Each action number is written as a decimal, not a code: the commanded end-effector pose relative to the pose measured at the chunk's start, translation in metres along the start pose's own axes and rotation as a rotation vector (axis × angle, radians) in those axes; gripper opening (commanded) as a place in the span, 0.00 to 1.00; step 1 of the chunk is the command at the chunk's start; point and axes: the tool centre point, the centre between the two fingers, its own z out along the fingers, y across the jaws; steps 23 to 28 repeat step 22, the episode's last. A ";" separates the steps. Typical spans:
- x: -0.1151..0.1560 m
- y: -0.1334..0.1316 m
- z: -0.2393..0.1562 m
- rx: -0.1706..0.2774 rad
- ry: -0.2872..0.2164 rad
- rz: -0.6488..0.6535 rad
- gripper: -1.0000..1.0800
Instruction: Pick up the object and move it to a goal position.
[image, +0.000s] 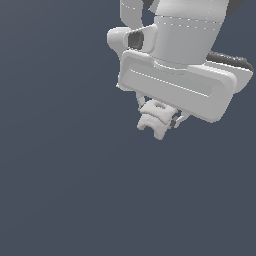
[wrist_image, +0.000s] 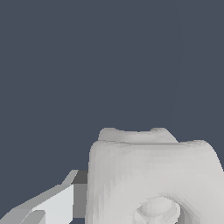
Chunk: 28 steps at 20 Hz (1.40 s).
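In the exterior view the white arm comes in from about 1 o'clock, its broad hand body filling the upper right part of the picture. Just below that body, toward 6 o'clock from it, sits the object (image: 156, 120), a small whitish lumpy block, tucked between the two fingers of the end effector (image: 158, 116). A thin finger (image: 140, 102) shows at the block's 10 o'clock side, and another sliver of finger peeks out at its 3 o'clock side. Both touch the block, so the end effector is clamped on the object, its fingers held apart only by the block's width.

All around is a plain dark slate-blue ground; whether the block rests on the table or hangs clear of it cannot be told, since no shadow or edge shows.

In the wrist view the object (wrist_image: 153, 175) looms large and close, with a round hole in its facing side. One pale finger (wrist_image: 52, 203) with a dark pad lies against the block's side
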 end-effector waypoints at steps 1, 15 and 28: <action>0.005 -0.003 -0.022 0.001 0.011 -0.004 0.00; 0.020 -0.013 -0.082 0.009 0.043 -0.015 0.00; 0.022 -0.014 -0.086 0.010 0.045 -0.016 0.00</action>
